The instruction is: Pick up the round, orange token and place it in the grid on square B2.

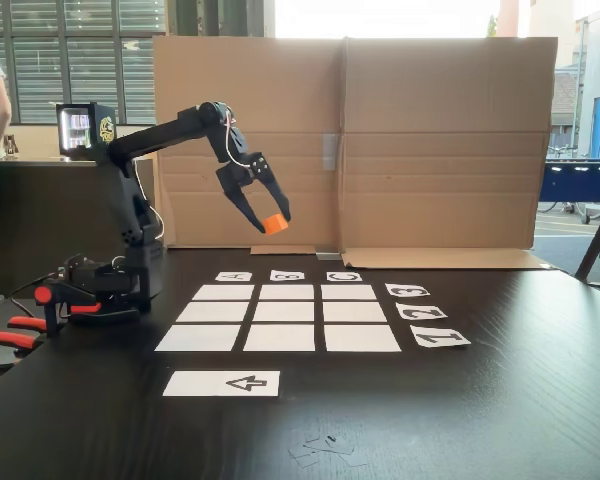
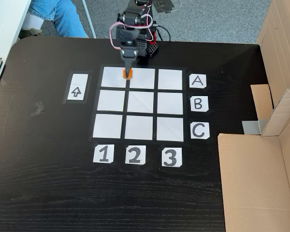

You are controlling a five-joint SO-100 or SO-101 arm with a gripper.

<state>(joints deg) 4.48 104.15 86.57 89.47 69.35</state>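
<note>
**Token carried in the air, not yet over B2**

Transport step in hand: the gripper (image 1: 272,222) has its two fingers clamped on the orange token (image 1: 273,224), held well above the table in front of the cardboard backdrop (image 1: 440,140). In the other fixed view, from above, the token (image 2: 126,73) appears over the gap between the first two cells of row A, on the arm's side of the grid (image 2: 141,103); height makes that reading approximate.

Next move, as I judge it: reach further out so the token sits over square B2 (image 2: 141,102), then lower and release. Cell is wider than the token, so the margin looks fair.

Arm pose: upper link raised and angled forward from the base (image 1: 100,290), wrist bent so the fingers point down and outward.
</note>
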